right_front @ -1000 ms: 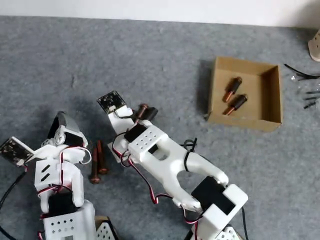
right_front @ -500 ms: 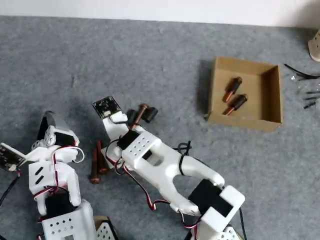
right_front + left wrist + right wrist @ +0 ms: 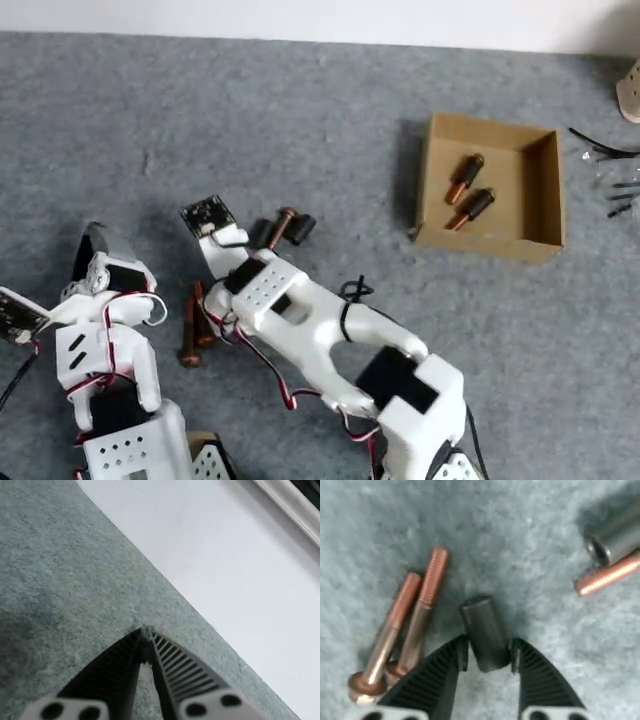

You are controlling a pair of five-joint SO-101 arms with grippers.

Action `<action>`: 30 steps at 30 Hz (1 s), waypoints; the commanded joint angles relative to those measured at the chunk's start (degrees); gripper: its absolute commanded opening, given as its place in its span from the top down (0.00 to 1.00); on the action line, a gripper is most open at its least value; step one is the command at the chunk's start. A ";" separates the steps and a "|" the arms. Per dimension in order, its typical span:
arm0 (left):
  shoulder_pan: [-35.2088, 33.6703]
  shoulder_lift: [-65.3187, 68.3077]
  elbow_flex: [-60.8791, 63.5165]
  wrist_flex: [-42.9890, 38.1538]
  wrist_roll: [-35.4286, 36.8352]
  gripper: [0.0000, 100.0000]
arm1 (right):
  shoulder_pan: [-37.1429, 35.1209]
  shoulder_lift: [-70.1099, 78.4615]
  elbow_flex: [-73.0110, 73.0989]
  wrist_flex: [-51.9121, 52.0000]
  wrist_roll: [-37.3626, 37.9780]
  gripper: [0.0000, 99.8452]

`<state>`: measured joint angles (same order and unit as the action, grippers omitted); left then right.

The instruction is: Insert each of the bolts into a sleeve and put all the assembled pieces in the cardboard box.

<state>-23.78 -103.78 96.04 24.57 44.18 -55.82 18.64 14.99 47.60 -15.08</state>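
Grey carpet: R gripper astride dark sleeve, 2 bolts beside

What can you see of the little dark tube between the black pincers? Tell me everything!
The dark sleeve is a short, smooth cylinder, dark grey and metal-looking. It lies on its side on the grey carpet, its near end between the two black fingers of the right gripper, which are still part open. Two copper-coloured bolts lie close beside it, not touching.
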 commanded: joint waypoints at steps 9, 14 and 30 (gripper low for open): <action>-0.57 -0.92 0.22 -1.41 0.35 0.99 | 1.01 6.81 -12.97 12.26 0.18 0.99; -0.57 -0.92 0.31 -1.41 0.35 0.99 | 1.54 5.67 -12.97 12.62 7.38 1.00; 3.65 -0.92 1.10 -1.76 0.18 0.99 | 12.70 -28.09 12.70 3.56 18.29 1.00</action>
<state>-23.34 -103.78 96.04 24.48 44.26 -45.54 0.44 22.20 54.99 -0.13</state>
